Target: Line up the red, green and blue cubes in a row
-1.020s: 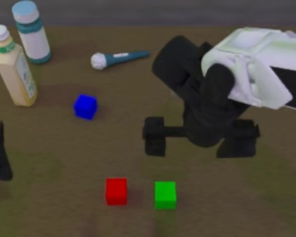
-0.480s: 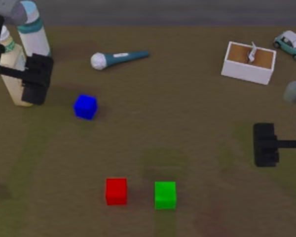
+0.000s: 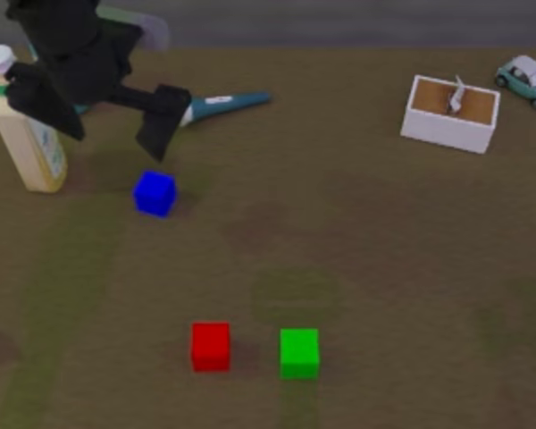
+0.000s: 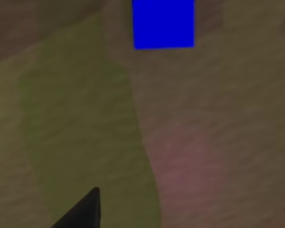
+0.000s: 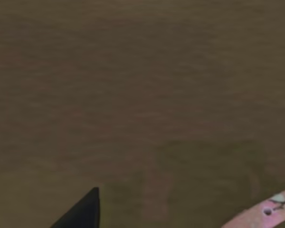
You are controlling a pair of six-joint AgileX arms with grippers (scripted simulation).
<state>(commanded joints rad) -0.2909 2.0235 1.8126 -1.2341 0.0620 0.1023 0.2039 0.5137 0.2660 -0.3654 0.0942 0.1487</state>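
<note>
Step in hand, as I read it: fetching the blue cube point(image 3: 154, 193), the only one out of line. The red cube point(image 3: 211, 346) & green cube point(image 3: 299, 352) sit side by side near the table's front edge, small gap between, already a tidy pair. The blue one lies well apart from them, back-left, near the cream squeeze bottle point(image 3: 24, 130).

Left gripper point(image 3: 103, 116) hovers at the back-left, above & just behind the blue cube, not touching it. Its two black fingers are spread wide, one by the bottle, the other over the head of the teal-handled brush point(image 3: 216, 103); nothing between them, so released & empty. In the left wrist view the blue cube point(image 4: 163, 23) shows at the frame edge w/ bare tabletop around it, one dark fingertip point(image 4: 83, 211) at the other edge, so the grip isn't centred over it yet.

Next move prob needs: shift the gripper forward over the cube, square the fingers to its faces, descend, close, then carry it to the front row, likely beside the red one w/ matching gap.

Right arm is out of the top view; its wrist cam sees mostly bare table, one dark fingertip & the edge of a pink patterned object, so its grip state can't be told.

White open box point(image 3: 451, 113) & toy car point(image 3: 524, 79) sit back-right, uninvolved.
</note>
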